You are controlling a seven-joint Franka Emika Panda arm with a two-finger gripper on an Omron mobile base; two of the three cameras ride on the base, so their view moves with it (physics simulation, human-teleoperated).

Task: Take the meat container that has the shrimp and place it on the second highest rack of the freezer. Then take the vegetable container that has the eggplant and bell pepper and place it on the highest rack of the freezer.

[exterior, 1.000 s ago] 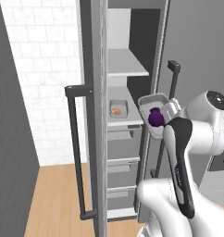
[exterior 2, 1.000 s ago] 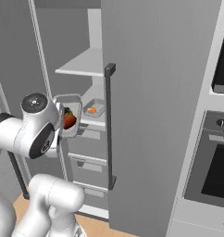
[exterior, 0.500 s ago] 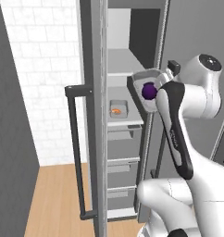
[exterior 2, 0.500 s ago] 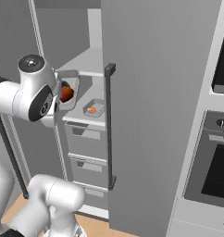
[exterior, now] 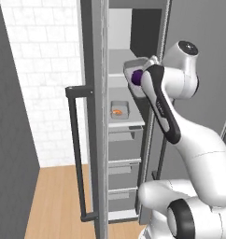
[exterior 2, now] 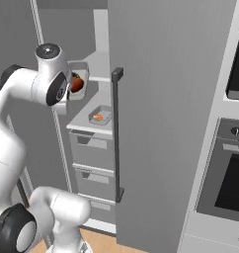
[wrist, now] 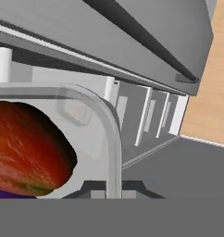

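Note:
The vegetable container (exterior: 135, 73) is tipped on its side in front of the open freezer (exterior: 116, 140), level with the highest rack (exterior 2: 99, 66). My gripper (exterior 2: 68, 92) is shut on its rim. Inside it, the dark purple eggplant (exterior: 137, 76) faces the left base view and the orange-red bell pepper (exterior 2: 77, 83) faces the right base view. In the hand view the bell pepper (wrist: 28, 152) looms behind the clear container wall (wrist: 113, 129). On the shelf below stands the meat container (exterior: 118, 109) holding the shrimp (exterior 2: 97, 117).
The freezer's open door (exterior 2: 161, 123) with its dark bar handle (exterior 2: 116, 133) stands left of the shelves. Another door handle (exterior: 75, 149) hangs at the right. Grey drawers (exterior 2: 92, 148) sit under the shelves. A wall oven (exterior 2: 230, 173) is at the far right.
My arm has raised the vegetable container from about the lower shelf's level to the highest rack's level and carried it closer to the freezer opening. The meat container has not moved.

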